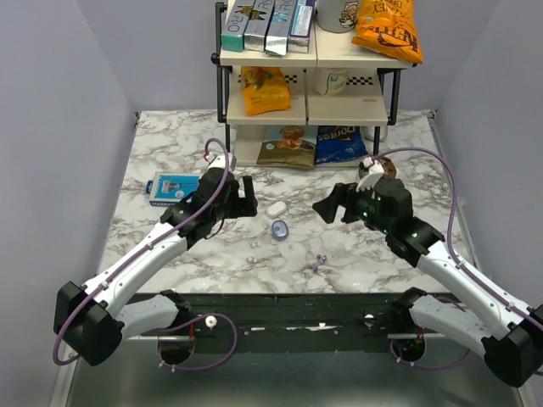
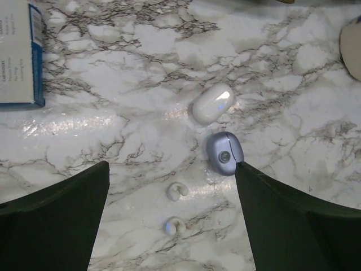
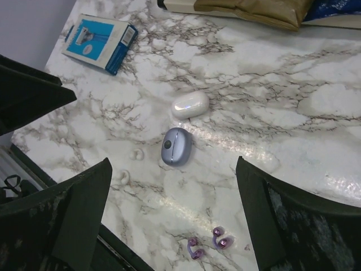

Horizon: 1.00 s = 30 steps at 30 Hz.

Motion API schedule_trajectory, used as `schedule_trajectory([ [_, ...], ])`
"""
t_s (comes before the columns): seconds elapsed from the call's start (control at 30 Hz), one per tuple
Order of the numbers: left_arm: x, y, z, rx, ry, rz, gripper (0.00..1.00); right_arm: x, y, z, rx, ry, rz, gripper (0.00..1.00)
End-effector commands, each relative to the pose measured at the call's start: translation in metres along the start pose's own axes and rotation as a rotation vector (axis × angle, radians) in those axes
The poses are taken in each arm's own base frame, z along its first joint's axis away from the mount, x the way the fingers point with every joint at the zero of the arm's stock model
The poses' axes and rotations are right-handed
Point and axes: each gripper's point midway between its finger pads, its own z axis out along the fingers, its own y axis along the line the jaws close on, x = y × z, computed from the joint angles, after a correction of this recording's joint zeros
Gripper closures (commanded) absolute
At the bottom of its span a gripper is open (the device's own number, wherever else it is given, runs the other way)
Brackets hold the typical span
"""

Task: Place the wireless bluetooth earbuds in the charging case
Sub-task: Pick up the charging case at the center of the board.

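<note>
The lavender-blue charging case [image 1: 279,228] lies closed on the marble table, also in the left wrist view [image 2: 224,153] and the right wrist view [image 3: 176,146]. The two purple earbuds [image 1: 318,259] lie side by side nearer the table's front edge; the right wrist view shows them [image 3: 207,243] below the case. My left gripper [image 1: 248,197] is open and empty, up and left of the case. My right gripper [image 1: 333,203] is open and empty, up and right of the case. In the left wrist view the case sits by my right finger [image 2: 293,220].
A white oval case [image 1: 276,207] lies just behind the lavender one. Two small white earbuds [image 2: 176,209] lie left of it. A blue box [image 1: 171,188] is at the left. A shelf rack [image 1: 307,80] with snack bags stands at the back.
</note>
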Motion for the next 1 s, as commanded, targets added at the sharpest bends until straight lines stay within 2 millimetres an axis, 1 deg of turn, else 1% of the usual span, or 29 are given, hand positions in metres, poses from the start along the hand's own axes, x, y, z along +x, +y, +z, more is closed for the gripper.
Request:
schedule_trajectory([
  [0.0, 0.013, -0.028, -0.005, 0.202, 0.062, 0.151, 0.01, -0.002, -0.010, -0.006, 0.033, -0.048, -0.028, 0.00],
  [0.1, 0.022, -0.039, -0.005, 0.266, 0.099, 0.240, 0.01, -0.001, -0.004, -0.009, -0.002, -0.037, -0.051, 0.00],
  [0.13, 0.027, -0.042, -0.002, 0.274, 0.130, 0.265, 0.01, -0.001, -0.003, -0.010, -0.004, -0.037, -0.051, 0.00],
  [0.3, 0.057, -0.057, 0.005, 0.361, 0.288, 0.433, 0.01, -0.001, 0.002, -0.018, -0.032, -0.040, -0.058, 0.00],
  [0.33, 0.066, -0.062, 0.008, 0.369, 0.327, 0.467, 0.01, 0.000, 0.003, -0.019, -0.035, -0.037, -0.059, 0.00],
  [0.4, 0.076, -0.068, 0.011, 0.396, 0.360, 0.521, 0.04, 0.003, 0.005, -0.021, -0.047, -0.022, -0.058, 0.00],
  [0.43, 0.084, -0.071, 0.016, 0.397, 0.384, 0.547, 0.05, 0.005, 0.005, -0.022, -0.048, -0.015, -0.057, 0.00],
  [0.5, 0.089, -0.071, 0.023, 0.385, 0.396, 0.596, 0.09, 0.008, 0.004, -0.022, -0.048, -0.003, -0.054, 0.00],
  [0.53, 0.095, -0.067, 0.030, 0.366, 0.421, 0.615, 0.11, 0.009, 0.004, -0.023, -0.047, -0.002, -0.054, 0.00],
  [0.57, 0.098, -0.067, 0.033, 0.365, 0.429, 0.639, 0.14, 0.010, 0.003, -0.023, -0.043, 0.003, -0.052, 0.00],
  [0.63, 0.105, -0.059, 0.041, 0.341, 0.456, 0.700, 0.17, 0.012, 0.003, -0.024, -0.042, 0.009, -0.049, 0.00],
  [0.7, 0.108, -0.059, 0.043, 0.339, 0.464, 0.727, 0.18, 0.013, 0.005, -0.025, -0.052, 0.012, -0.045, 0.00],
  [0.73, 0.109, -0.059, 0.045, 0.356, 0.468, 0.769, 0.18, 0.015, 0.004, -0.025, -0.052, 0.017, -0.043, 0.00],
  [0.8, 0.109, -0.059, 0.047, 0.360, 0.463, 0.787, 0.19, 0.016, 0.005, -0.025, -0.056, 0.020, -0.039, 0.00],
  [0.97, 0.100, -0.074, 0.057, 0.419, 0.401, 0.845, 0.19, 0.016, 0.007, -0.027, -0.067, 0.025, -0.038, 0.00],
])
